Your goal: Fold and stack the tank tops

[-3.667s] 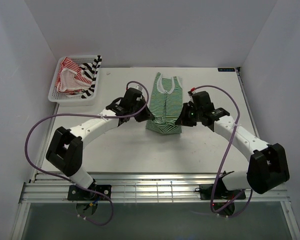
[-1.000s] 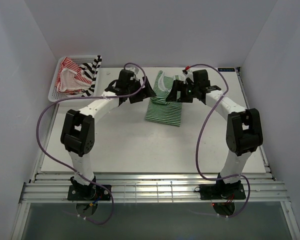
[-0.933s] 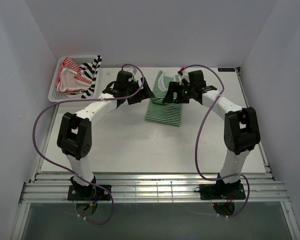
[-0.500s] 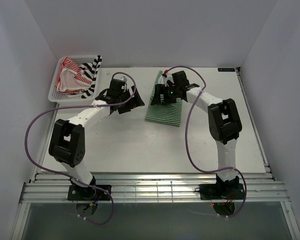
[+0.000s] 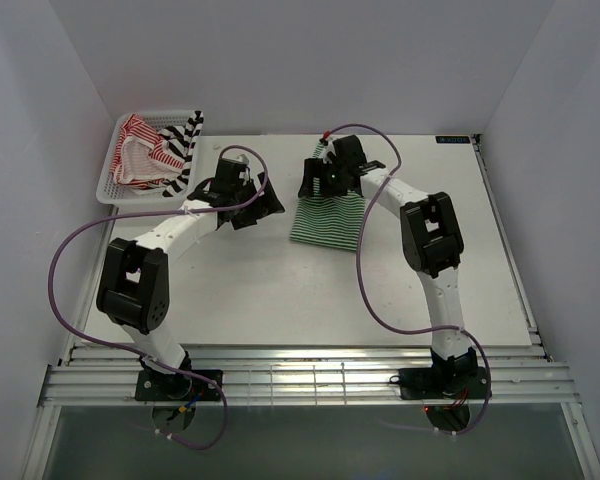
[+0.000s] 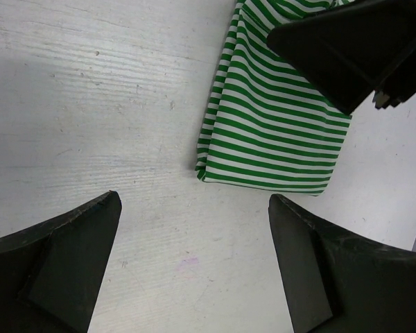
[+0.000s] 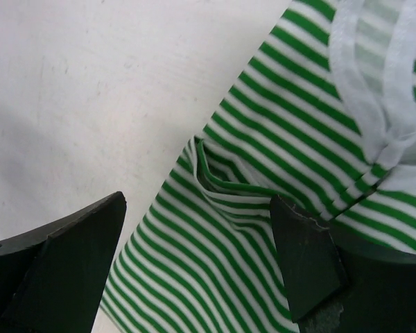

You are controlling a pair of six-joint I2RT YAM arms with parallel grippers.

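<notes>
Top external shows green-and-white tank top (image 5: 327,222) now folded in half mid-way across the table (image 5: 230,290) after the hem went back, left gripper (image 5: 269,203) pulled off leftward, right gripper (image 5: 312,187) over its far-left corner, both spread wide and empty, so the first fold looks done.

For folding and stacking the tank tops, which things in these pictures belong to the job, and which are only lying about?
Belong to the job:
- green-and-white tank top, partly folded on the table
- red-and-white tank top, in the white mesh basket
- black-and-white tank top, in the same basket

Only there:
- the white mesh basket
- the table
</notes>
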